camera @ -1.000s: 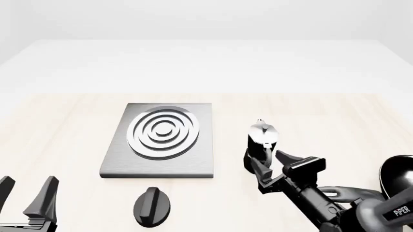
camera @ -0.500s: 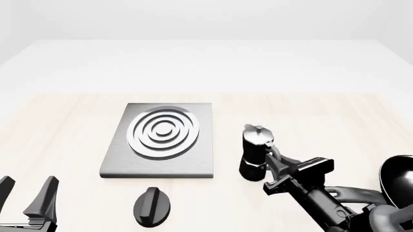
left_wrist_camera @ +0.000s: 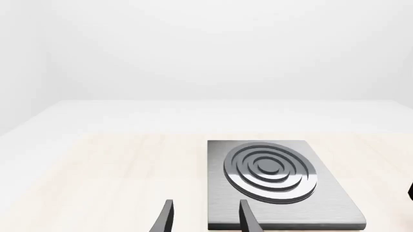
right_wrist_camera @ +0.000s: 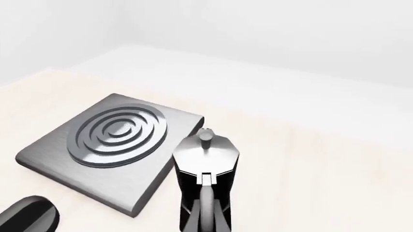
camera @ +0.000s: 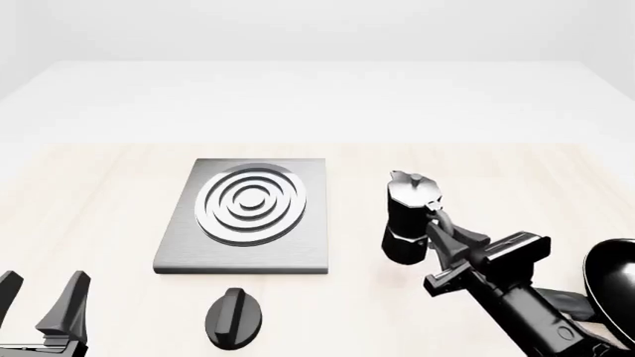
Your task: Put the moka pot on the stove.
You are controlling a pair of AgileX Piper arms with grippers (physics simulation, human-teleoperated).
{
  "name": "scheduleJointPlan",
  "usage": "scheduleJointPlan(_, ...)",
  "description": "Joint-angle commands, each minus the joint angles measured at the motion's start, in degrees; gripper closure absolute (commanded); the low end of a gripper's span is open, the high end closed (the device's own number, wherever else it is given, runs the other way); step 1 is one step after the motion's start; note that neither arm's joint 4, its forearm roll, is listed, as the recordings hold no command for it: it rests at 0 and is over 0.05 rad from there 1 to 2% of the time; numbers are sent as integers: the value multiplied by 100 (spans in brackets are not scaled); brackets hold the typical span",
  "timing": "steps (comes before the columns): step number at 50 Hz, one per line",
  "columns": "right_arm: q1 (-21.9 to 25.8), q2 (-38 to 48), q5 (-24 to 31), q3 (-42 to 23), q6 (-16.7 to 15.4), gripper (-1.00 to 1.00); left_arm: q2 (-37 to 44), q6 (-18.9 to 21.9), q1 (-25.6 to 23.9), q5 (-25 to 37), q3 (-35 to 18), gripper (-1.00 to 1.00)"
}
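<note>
Since a moment ago I am lifting the moka pot (camera: 408,222) upright by its handle, my right gripper (camera: 438,232) clenched on it, carrying it just beside the stove (camera: 297,245), which is lying to its left, my left gripper (camera: 40,297) idling released.

The table (camera: 100,193) carries the stove (camera: 178,249), knob (camera: 233,316) and pan (camera: 610,275).

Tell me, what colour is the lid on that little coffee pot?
Shiny silver, above a black body; the moka pot's lid shows best in the right wrist view.
</note>
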Motion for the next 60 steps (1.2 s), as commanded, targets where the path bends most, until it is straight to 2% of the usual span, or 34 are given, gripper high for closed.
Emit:
scheduleJointPlan(1, 21, -620, 534, -215, -89, 100, 0, 0, 0, 0, 0, -100)
scheduleJointPlan(15, 88, -774, 796, -499, -84, 100, 0, 0, 0, 0, 0, -100)
scheduleJointPlan(28, 194, -1104, 1332, -813, -143, 100, 0, 0, 0, 0, 0, -100)
scheduleJointPlan(45, 405, -827, 1478, -1242, -131, 100, 0, 0, 0, 0, 0, -100)
scheduleJointPlan(60, 573, -371, 1339, -1672, -52, 100, 0, 0, 0, 0, 0, -100)
